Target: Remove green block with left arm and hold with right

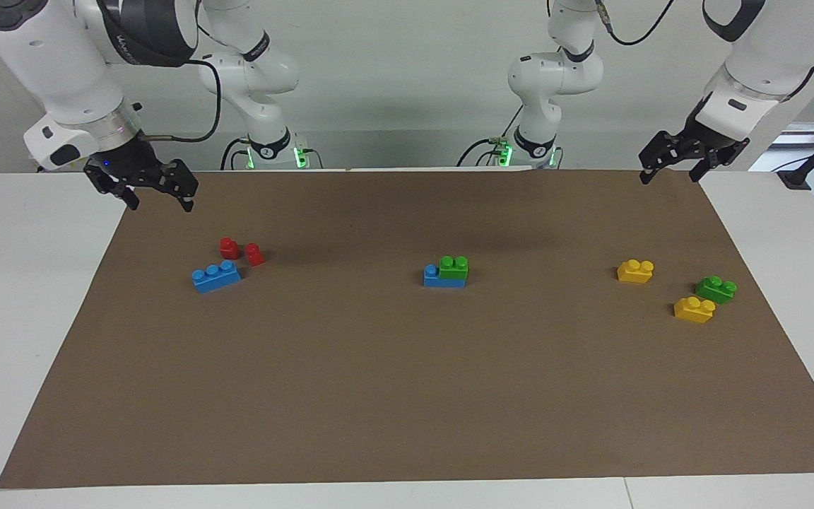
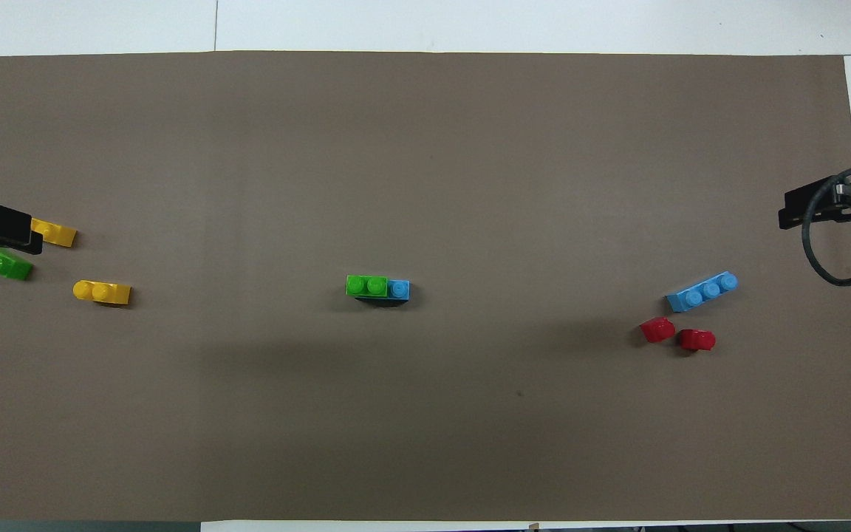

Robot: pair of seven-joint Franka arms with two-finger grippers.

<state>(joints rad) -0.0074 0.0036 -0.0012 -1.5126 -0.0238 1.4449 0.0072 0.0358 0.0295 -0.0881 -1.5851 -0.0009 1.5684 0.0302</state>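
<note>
Brown paper covered a white surface (image 1: 25,318), and both arms hung raised at its robot end, neither touching anything. Going left to right in the facing view: the right hand (image 1: 160,194) hovered with fingers spread wide over the paper's corner. Below it lay two red bricks (image 1: 241,252) and, near them, a loose blue brick (image 1: 216,276). At the middle sat the green block (image 1: 454,267), stacked on another blue brick (image 1: 442,279) so that one blue stud stayed bare. Toward the left arm's end lay a yellow brick (image 1: 635,271), a second green brick (image 1: 716,289) and another yellow brick (image 1: 694,309). The left hand (image 1: 670,170) hovered over the paper's edge, its fingers parted.

By my reading, no step had begun. The next move likely called for the right hand to come down and pinch the lower blue brick steady, leaving the green block free for the left hand to pull upward.

The facing view showed both hands well clear of the paper. The overhead view made the left hand seem to cover a yellow brick, though it was only raised above it.
</note>
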